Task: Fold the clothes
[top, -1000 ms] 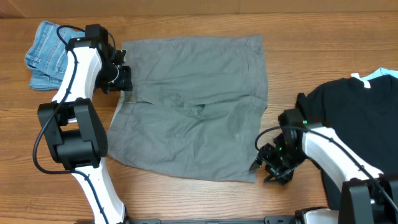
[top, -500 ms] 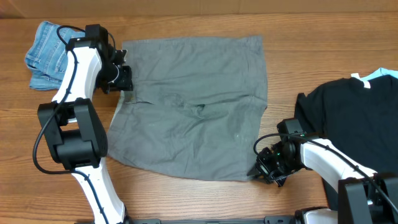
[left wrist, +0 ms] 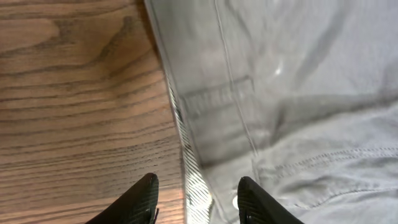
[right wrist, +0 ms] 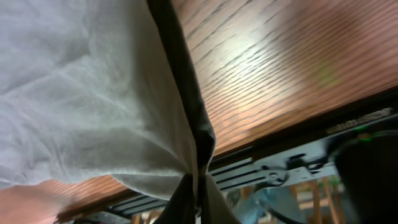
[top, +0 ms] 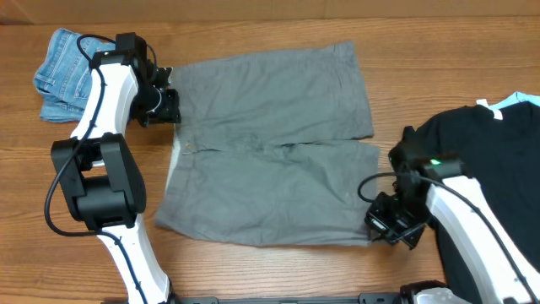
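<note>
From above, the black T-shirt (top: 481, 143) runs off the picture at 3 and 5 o'clock. A tiny pale blue bit (top: 510, 103) pokes out at its 1 o'clock; I cannot tell what it is. My left arm (top: 105, 93) covers part of the denim garment (top: 59, 72). My right gripper (top: 392, 226) hides its own tips. In my left wrist view only my fingers (left wrist: 144, 198) show, cut off at 6 o'clock. My right wrist view shows the shorts (right wrist: 81, 93) blurry, up close.
</note>
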